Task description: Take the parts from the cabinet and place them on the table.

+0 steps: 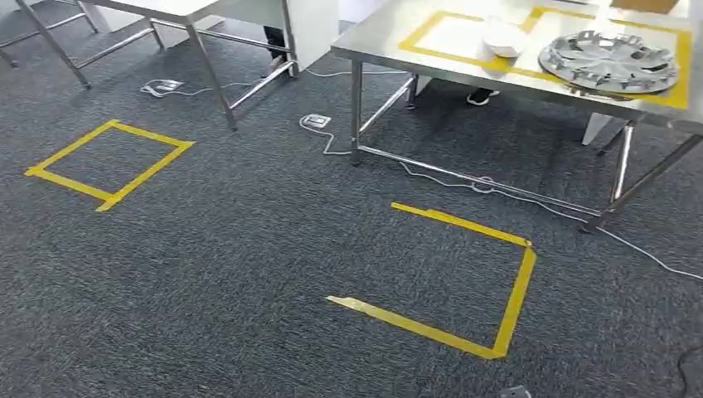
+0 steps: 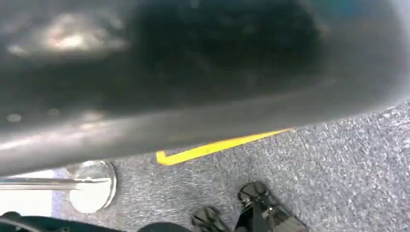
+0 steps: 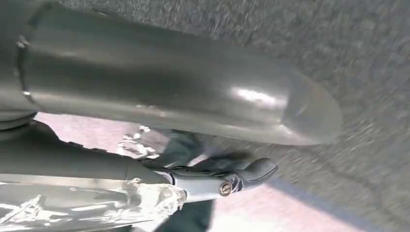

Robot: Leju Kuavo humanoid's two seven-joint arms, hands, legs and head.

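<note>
A silver spoked wheel cover (image 1: 609,60) is lying flat on the stainless steel bench (image 1: 398,37) at the far right of the head view, inside a yellow tape rectangle (image 1: 681,70), with a white rounded part (image 1: 502,37) sitting just beside it across the tape line between two marked areas. On the dark grey carpet (image 1: 249,265) two more yellow tape outlines are showing, a closed square (image 1: 109,163) to the left and an open-sided one (image 1: 464,278) in front of the bench. In the right wrist view the right hand (image 3: 212,181) is hanging over the carpet, its thumb lying long above dark fingers that are holding nothing, with a clear crinkled wrap on the hand itself. In the left wrist view a large dark blurred surface is covering the left hand, so I cannot tell how its fingers are lying.
</note>
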